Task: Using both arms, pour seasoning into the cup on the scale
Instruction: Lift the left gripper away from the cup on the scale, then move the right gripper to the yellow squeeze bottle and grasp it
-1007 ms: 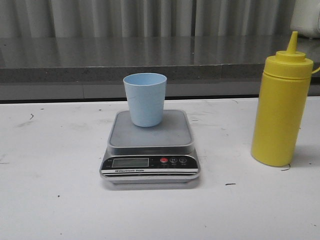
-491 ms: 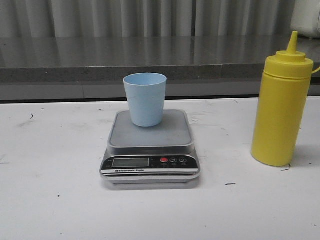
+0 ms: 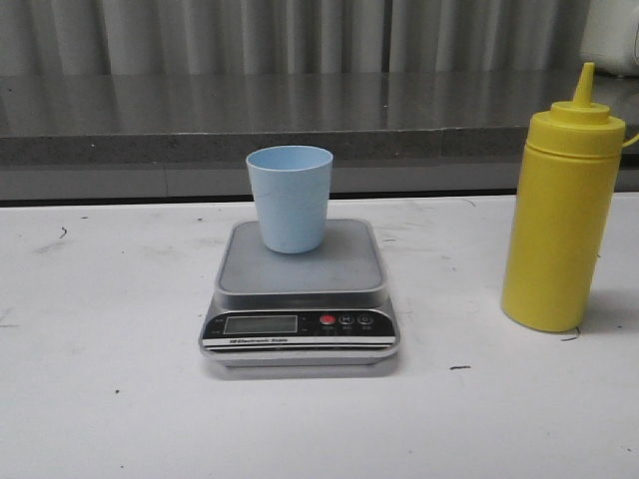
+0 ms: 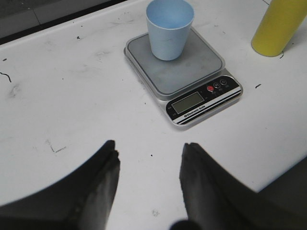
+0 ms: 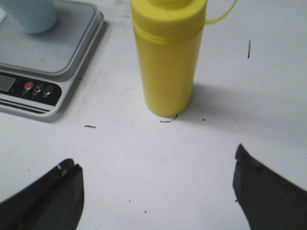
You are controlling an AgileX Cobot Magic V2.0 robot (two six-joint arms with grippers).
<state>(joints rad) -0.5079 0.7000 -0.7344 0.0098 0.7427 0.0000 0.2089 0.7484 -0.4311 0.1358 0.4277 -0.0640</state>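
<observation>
Both my left pincer (image 4: 148, 177) and right pincer (image 5: 156, 191) hung released over the bench (image 3: 100, 399), the cup (image 3: 290, 198) upright on the scale (image 3: 300, 299), the seasoning (image 3: 561, 215) standing apart.

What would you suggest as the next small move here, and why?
Probably ease the right gripper forward around the seasoning bottle: its jaws are open and empty, the bottle stands upright and untouched, and the cup already sits on the scale.
</observation>
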